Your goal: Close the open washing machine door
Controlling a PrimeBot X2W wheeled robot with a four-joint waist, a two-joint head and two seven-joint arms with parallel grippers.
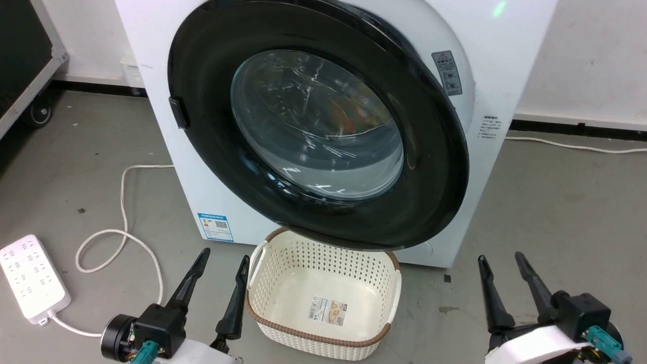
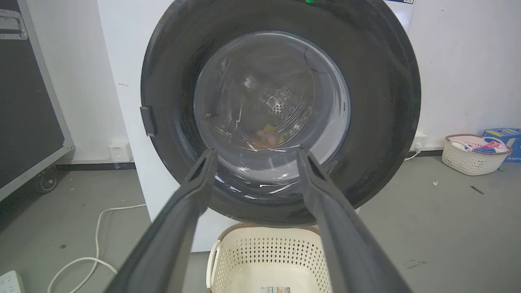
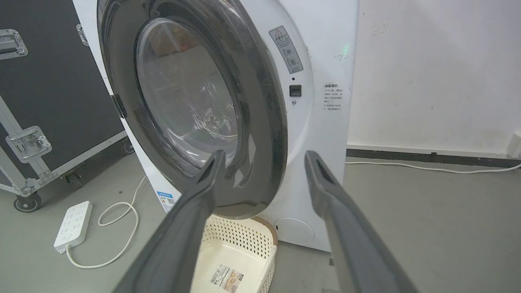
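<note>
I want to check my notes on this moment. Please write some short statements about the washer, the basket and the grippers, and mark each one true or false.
1. The left gripper and the right gripper are both open and hold nothing. True.
2. The washing machine door is fully latched. False: its right edge stands off the front of the washing machine.
3. The cream basket is full of clothes. False: it is empty, with a label on its bottom.
4. A white power strip lies on the floor at the robot's left. True.
</note>
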